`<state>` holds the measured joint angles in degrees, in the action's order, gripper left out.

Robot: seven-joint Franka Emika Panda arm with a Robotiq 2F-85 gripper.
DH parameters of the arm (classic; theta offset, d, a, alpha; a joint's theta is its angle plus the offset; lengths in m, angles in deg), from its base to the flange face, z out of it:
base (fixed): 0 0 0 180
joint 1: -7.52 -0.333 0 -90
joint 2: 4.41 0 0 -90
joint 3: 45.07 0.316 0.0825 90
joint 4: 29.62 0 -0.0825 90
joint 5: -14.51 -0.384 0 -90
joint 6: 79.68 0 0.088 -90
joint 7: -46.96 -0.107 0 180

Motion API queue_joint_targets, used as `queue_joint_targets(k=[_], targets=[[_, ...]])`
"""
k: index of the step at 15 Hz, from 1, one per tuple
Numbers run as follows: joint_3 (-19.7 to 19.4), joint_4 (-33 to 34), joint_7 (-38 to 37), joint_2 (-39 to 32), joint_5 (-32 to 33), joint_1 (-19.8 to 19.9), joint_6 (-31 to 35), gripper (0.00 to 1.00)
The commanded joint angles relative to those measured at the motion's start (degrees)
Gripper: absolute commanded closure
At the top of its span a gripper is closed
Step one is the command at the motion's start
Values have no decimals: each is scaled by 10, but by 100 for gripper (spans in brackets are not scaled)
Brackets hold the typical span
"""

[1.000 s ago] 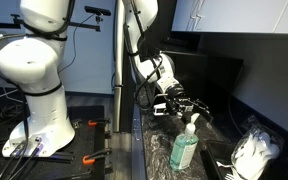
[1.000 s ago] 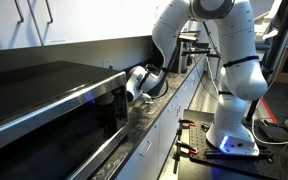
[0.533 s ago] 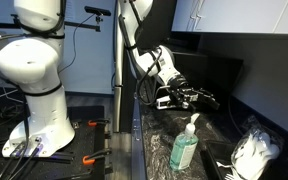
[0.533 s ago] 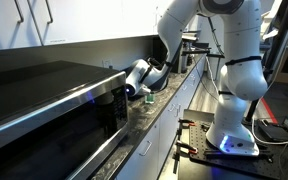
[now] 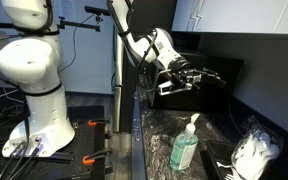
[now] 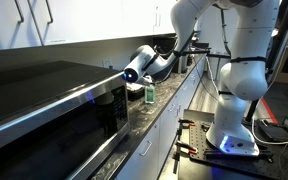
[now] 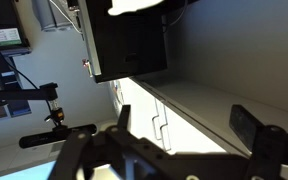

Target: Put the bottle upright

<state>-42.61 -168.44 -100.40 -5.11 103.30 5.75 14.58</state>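
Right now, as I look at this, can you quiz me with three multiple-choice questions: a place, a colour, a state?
1. Where is the translucent green plastic pump bottle? A on the floor; B on the dark speckled countertop; C inside a cabinet.
2. What colour is the robot arm? A white; B red; C yellow.
3. How is the bottle standing? A on its side; B upright; C upside down.
Answers: B, it rests on the counter, below the raised fingers; A, its shells are white; B, its pump points up.
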Motion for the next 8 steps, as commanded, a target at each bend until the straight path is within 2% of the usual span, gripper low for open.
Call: queue_joint_targets(k=[1, 5, 8], targets=[[-3, -44, 41, 98, 6, -1, 29, 0], [-19, -92, 108, 205, -2, -3, 72, 0], [-53, -131, 173, 290, 9, -2, 155, 0]])
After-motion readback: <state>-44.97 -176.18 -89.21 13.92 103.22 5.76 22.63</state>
